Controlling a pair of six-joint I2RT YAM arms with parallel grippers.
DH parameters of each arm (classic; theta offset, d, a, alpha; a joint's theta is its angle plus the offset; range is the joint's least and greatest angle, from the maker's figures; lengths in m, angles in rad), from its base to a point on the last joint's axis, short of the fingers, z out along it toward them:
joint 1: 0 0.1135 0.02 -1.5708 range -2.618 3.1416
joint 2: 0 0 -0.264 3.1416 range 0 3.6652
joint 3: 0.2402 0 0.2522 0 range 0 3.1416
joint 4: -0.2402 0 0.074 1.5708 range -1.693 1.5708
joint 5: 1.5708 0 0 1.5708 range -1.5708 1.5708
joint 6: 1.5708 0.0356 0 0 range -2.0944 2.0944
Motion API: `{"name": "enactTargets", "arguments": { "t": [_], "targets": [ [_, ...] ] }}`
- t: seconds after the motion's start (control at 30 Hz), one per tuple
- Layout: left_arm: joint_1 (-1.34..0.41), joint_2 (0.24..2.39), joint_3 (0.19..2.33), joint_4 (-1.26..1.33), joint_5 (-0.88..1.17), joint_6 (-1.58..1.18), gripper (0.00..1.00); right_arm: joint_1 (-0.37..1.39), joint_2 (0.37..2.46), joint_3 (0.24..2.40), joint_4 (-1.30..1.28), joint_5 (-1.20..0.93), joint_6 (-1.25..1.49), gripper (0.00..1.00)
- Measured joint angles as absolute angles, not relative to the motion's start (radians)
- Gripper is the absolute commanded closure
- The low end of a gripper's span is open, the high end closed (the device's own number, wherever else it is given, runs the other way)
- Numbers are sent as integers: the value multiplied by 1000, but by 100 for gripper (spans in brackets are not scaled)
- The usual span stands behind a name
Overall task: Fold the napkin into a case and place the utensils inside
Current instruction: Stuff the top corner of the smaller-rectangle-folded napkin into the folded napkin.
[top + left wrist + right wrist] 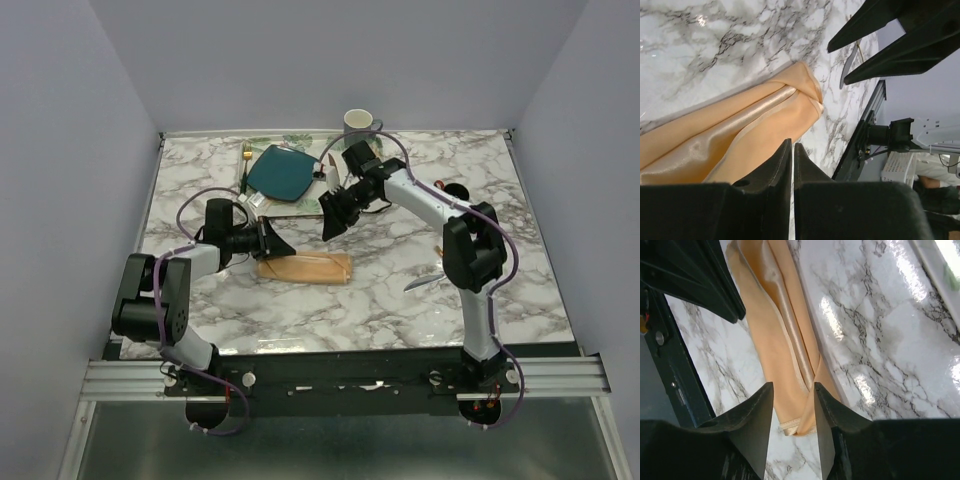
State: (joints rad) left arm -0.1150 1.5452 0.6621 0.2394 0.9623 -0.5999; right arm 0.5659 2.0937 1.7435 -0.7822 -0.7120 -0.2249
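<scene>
The peach napkin lies folded into a long narrow band on the marble in front of the arms. Its overlapped end with the satin hem shows in the right wrist view, napkin. My left gripper hangs just above the band's left end, its jaws shut and holding nothing; the napkin lies below it. My right gripper hovers open over the right end, with nothing between its fingers. A silver-grey knife lies on the table to the right, and the knife also shows in the left wrist view.
At the back a teal plate sits on a leaf-patterned tray. A gold fork lies left of it and a mug stands behind. The table's near edge and metal rail run below the napkin.
</scene>
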Motion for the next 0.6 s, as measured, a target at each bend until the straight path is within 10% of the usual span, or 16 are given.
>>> {"name": "enactTargets", "arguments": {
  "t": [0.33,0.6],
  "targets": [
    [-115,1768,664,249,931,-624,96,571,2220,1815,-803,-711,-279,32],
    [-115,1810,689,286,912,-665,99,590,2283,1843,-824,-704,-339,37]
  ]
}}
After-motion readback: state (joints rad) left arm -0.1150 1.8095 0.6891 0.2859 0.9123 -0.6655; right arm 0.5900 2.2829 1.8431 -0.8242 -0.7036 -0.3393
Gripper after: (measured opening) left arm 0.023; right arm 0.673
